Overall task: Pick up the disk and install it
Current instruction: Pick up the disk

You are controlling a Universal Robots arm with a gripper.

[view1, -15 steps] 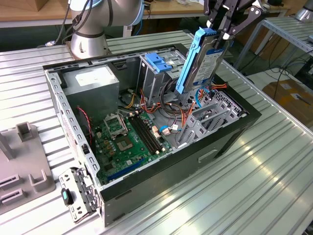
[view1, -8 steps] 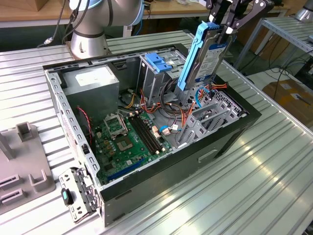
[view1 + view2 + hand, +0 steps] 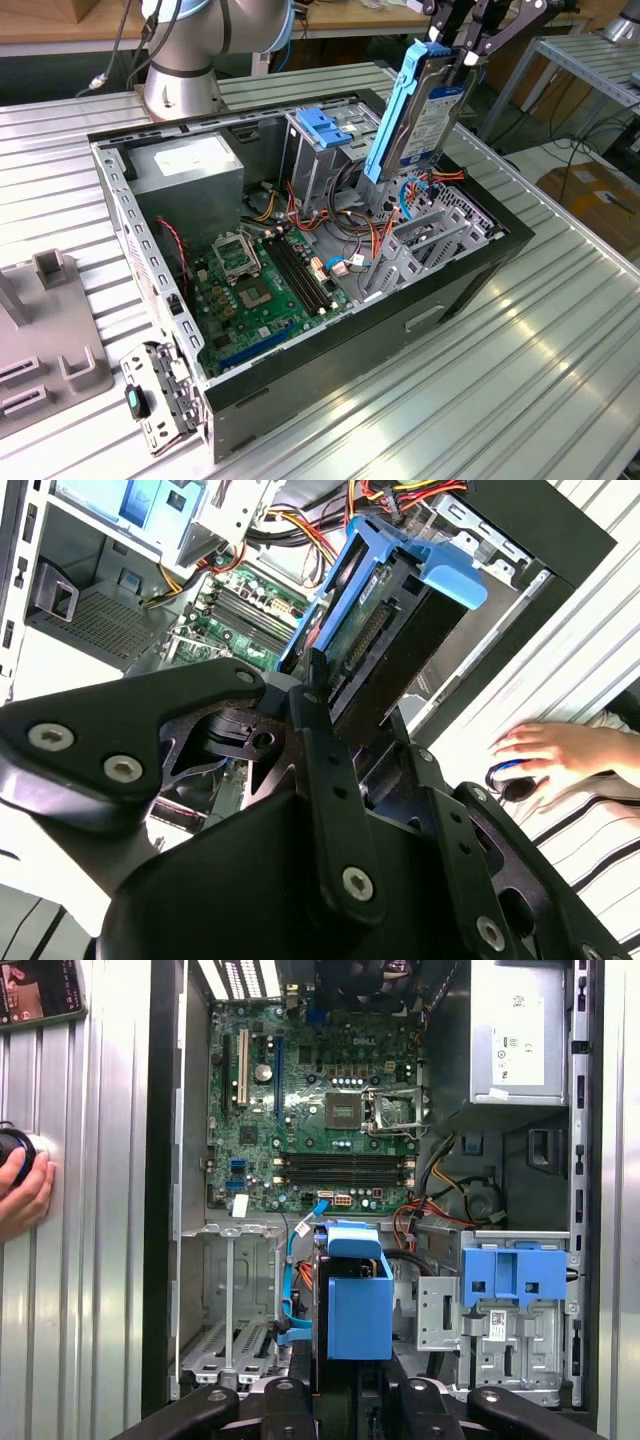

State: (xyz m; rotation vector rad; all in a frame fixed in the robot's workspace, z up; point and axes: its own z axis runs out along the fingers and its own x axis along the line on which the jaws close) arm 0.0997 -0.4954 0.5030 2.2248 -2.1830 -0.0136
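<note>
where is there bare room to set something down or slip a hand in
Bare: the ribbed table on the exterior view's right of the case, and the empty grey bay along the case's wall. Crowded: cables around the drive cage, the motherboard, and above, the disk in the gripper.

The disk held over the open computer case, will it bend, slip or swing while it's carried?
Probably stiff: the disk is a flat slab in a blue frame, held tilted without sagging. It may pivot, since the pincer grips only its upper end. Its smooth plastic rails could slip if knocked against the case.
</note>
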